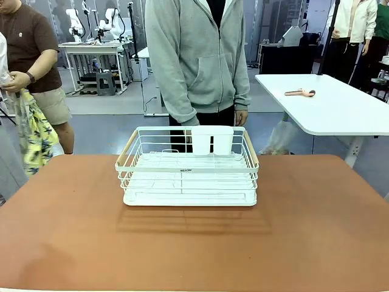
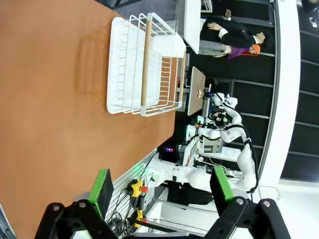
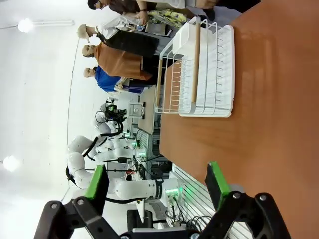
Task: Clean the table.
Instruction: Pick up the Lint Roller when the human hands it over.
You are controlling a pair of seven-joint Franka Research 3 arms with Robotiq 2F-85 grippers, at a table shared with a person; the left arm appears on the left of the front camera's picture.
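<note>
The reddish-brown table (image 1: 316,231) spreads across the front view, with a white wire rack (image 1: 188,173) standing near its far middle. A white cup-shaped holder (image 1: 211,140) hangs at the rack's far side. A person in a grey hoodie (image 1: 197,61) stands right behind the rack. In the left wrist view my left gripper (image 2: 162,186) is open over the table's (image 2: 50,99) near edge, nothing between its green pads, the rack (image 2: 142,64) well ahead. My right gripper (image 3: 157,181) also stands open and empty, with the rack (image 3: 199,69) far ahead on the table (image 3: 279,124).
A white-topped table (image 1: 340,103) with a small pink object (image 1: 300,92) stands to the right beyond the brown one. A person holding a yellow patterned cloth (image 1: 36,134) stands at the far left. Both arms' white bases (image 2: 199,177) sit at the near side.
</note>
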